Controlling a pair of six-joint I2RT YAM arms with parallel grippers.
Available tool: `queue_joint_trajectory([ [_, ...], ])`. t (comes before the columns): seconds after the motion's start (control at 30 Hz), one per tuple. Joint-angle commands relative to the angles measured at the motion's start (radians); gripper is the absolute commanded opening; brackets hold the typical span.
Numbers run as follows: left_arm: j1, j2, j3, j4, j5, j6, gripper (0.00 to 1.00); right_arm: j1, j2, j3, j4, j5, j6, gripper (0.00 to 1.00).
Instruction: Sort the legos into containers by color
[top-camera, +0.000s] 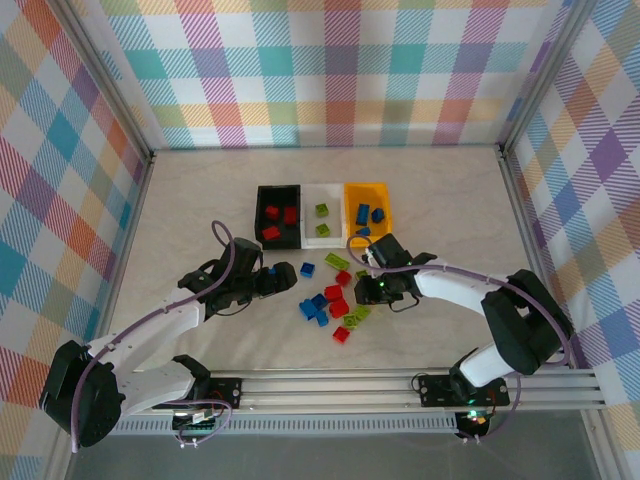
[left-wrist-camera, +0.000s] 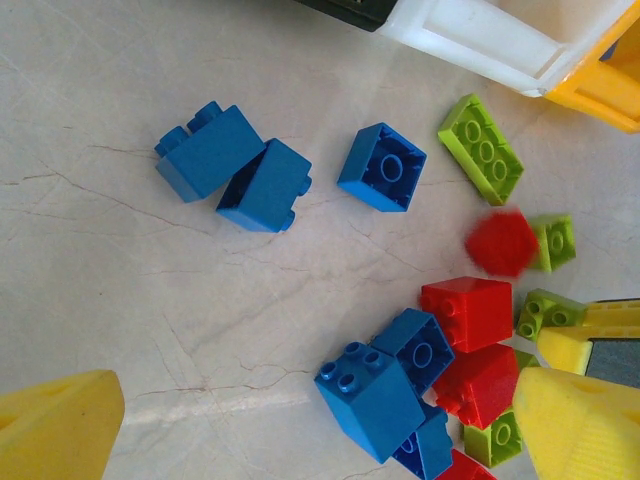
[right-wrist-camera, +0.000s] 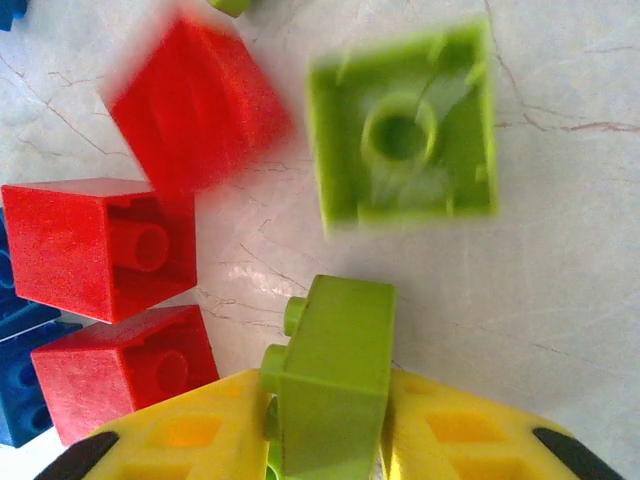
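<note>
The right gripper (right-wrist-camera: 325, 410) is clenched on one lime green brick (right-wrist-camera: 335, 350): both yellow fingers (right-wrist-camera: 200, 430) press against opposite faces of the brick, whose studs point to the left of the right wrist view. Whether the brick is clear of the table (top-camera: 200, 200) cannot be told. In the top view the right gripper (top-camera: 372, 285) sits at the right edge of the loose legos (top-camera: 330, 300), just in front of the orange-yellow bin (top-camera: 368, 190). Beside the held brick lie a green brick (right-wrist-camera: 405, 125) with its hollow underside up, blurred, a blurred red brick (right-wrist-camera: 195, 105), and two sharp red bricks (right-wrist-camera: 100, 245) on their sides. The left gripper (top-camera: 285, 275) is released, jaws spread wide, at the left edge of the pile; in its wrist view the left gripper (left-wrist-camera: 320, 410) straddles a cluster of blue bricks (left-wrist-camera: 375, 390) without touching them. The three bins stand side by side beyond the pile: the black bin (top-camera: 260, 215) on the left contains red bricks, the white bin (top-camera: 312, 195) in the middle contains green bricks, and the orange-yellow bin contains blue bricks.
</note>
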Motion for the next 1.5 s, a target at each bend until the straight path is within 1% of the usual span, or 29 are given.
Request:
queue_joint_trajectory([
  [0.0, -0.005, -0.008, 0.006, -0.006, 0.008, -0.013, 1.0, 0.007, -0.046, -0.006, -0.024, 0.014, -0.01, 0.29],
  [0.2, -0.006, -0.011, 0.004, -0.012, 0.001, -0.012, 1.0, 0.007, -0.118, 0.026, -0.086, 0.02, -0.025, 0.28],
  [0.3, -0.005, -0.02, -0.001, -0.017, -0.008, -0.009, 1.0, 0.007, -0.145, 0.088, -0.122, 0.012, -0.039, 0.28],
  [0.4, -0.006, -0.025, -0.009, -0.013, -0.003, -0.012, 1.0, 0.007, -0.116, 0.189, -0.126, 0.007, -0.049, 0.28],
  [0.47, -0.005, -0.03, -0.017, -0.007, 0.006, -0.017, 1.0, 0.007, -0.056, 0.272, -0.116, 0.001, -0.056, 0.28],
  [0.63, -0.005, -0.047, -0.032, -0.014, 0.02, -0.018, 1.0, -0.003, 0.167, 0.52, -0.086, 0.024, -0.068, 0.29],
  [0.77, -0.005, -0.063, -0.037, -0.036, 0.023, -0.007, 1.0, -0.018, 0.347, 0.711, -0.112, 0.051, -0.077, 0.3],
  [0.83, -0.005, -0.065, -0.036, -0.047, 0.02, 0.0, 0.99, -0.029, 0.431, 0.808, -0.132, 0.084, -0.079, 0.31],
  [0.93, -0.006, -0.06, -0.036, -0.048, 0.024, 0.004, 0.99, -0.047, 0.533, 0.933, -0.174, 0.108, -0.077, 0.32],
  [1.0, -0.007, -0.051, -0.035, -0.044, 0.03, 0.009, 0.98, -0.056, 0.581, 0.992, -0.195, 0.118, -0.077, 0.36],
  [1.03, -0.006, -0.043, -0.035, -0.038, 0.039, 0.012, 0.97, -0.061, 0.595, 1.015, -0.202, 0.119, -0.075, 0.41],
  [1.13, -0.017, -0.014, -0.022, -0.036, 0.047, 0.024, 0.95, -0.066, 0.596, 1.046, -0.206, 0.116, -0.077, 0.54],
  [1.17, -0.024, -0.005, -0.017, -0.034, 0.044, 0.028, 0.95, -0.066, 0.587, 1.044, -0.206, 0.115, -0.077, 0.55],
  [1.27, -0.064, 0.027, 0.004, -0.033, 0.032, 0.04, 0.93, -0.066, 0.514, 0.995, -0.181, 0.106, -0.078, 0.56],
  [1.33, -0.103, 0.053, 0.022, -0.038, 0.004, 0.052, 0.9, -0.066, 0.438, 0.912, -0.143, 0.093, -0.07, 0.57],
  [1.47, -0.15, 0.123, 0.046, -0.036, -0.024, 0.07, 0.79, -0.065, 0.298, 0.724, -0.074, 0.064, -0.049, 0.56],
])
